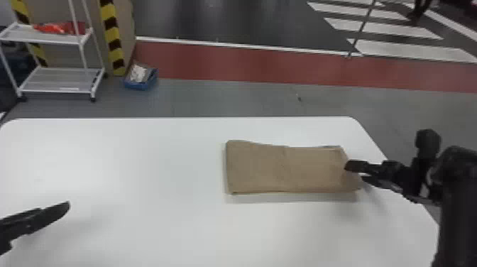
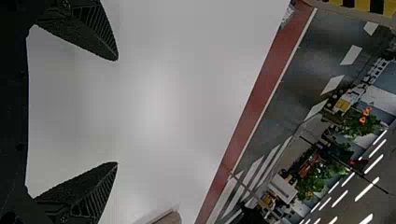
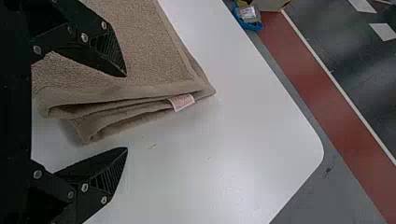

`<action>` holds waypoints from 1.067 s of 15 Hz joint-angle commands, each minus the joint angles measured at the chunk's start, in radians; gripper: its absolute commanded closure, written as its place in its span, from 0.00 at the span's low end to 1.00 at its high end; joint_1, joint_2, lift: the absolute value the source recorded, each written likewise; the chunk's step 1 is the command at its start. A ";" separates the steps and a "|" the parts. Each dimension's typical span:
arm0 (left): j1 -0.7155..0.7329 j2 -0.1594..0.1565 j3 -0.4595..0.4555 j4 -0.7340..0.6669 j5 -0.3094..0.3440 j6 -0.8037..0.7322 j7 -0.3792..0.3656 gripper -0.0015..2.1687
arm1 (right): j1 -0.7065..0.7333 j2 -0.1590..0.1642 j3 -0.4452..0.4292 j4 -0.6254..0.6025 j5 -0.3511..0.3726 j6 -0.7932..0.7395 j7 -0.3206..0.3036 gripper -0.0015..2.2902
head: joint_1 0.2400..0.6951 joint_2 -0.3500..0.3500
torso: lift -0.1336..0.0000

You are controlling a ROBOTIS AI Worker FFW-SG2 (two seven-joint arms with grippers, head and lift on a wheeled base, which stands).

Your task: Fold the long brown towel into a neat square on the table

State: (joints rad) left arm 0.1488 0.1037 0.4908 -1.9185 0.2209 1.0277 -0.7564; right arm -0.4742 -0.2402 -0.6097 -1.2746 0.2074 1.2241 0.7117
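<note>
Towel (image 1: 284, 169) lies partly hidden by right tool (image 1: 355, 173).

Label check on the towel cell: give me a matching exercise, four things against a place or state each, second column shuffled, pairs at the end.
Things:
1. towel
2. left gripper
3. right gripper
4. bin

Place or state:
A. open, at the brown cloth's right end
B. blue, on the floor past the table
C. folded in layers, lying on the table
D. open, over the table's near left part

Pairs: 1-C, 2-D, 3-A, 4-B
</note>
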 commanded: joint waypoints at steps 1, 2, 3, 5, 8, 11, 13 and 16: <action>0.000 0.001 0.011 0.004 0.000 -0.001 -0.003 0.04 | -0.001 0.007 0.008 0.009 -0.002 -0.019 0.000 0.28 | 1.00 0.25 | 0.07; 0.000 0.002 0.011 0.004 0.000 -0.001 -0.003 0.04 | -0.001 0.010 0.008 0.009 -0.003 -0.019 0.006 0.35 | 1.00 0.26 | 0.07; 0.000 0.001 0.011 0.004 0.000 -0.004 -0.003 0.04 | -0.001 0.013 0.004 0.009 -0.006 -0.022 0.012 0.44 | 1.00 0.26 | 0.07; 0.000 0.001 0.009 0.004 0.000 -0.001 -0.004 0.04 | 0.005 0.016 -0.004 0.007 -0.016 -0.019 0.017 0.59 | 1.00 0.28 | 0.07; 0.005 0.001 0.011 0.003 0.000 -0.001 -0.006 0.04 | 0.019 0.018 -0.005 0.006 -0.014 -0.019 0.019 0.71 | 1.00 0.28 | 0.07; 0.012 0.001 0.011 -0.008 0.000 -0.001 -0.006 0.04 | 0.037 0.021 -0.053 -0.040 -0.071 0.027 0.031 0.77 | 1.00 0.28 | 0.07; 0.015 0.001 0.012 -0.013 0.002 -0.001 -0.008 0.04 | 0.057 0.021 -0.099 -0.143 -0.125 0.122 0.065 0.77 | 1.00 0.28 | 0.07; 0.015 0.001 0.014 -0.020 0.002 0.002 -0.006 0.04 | 0.101 0.009 -0.165 -0.301 -0.198 0.263 0.106 0.77 | 1.00 0.28 | 0.07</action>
State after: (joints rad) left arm 0.1648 0.1043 0.5045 -1.9352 0.2224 1.0276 -0.7625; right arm -0.3937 -0.2223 -0.7413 -1.5012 0.0458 1.4199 0.8070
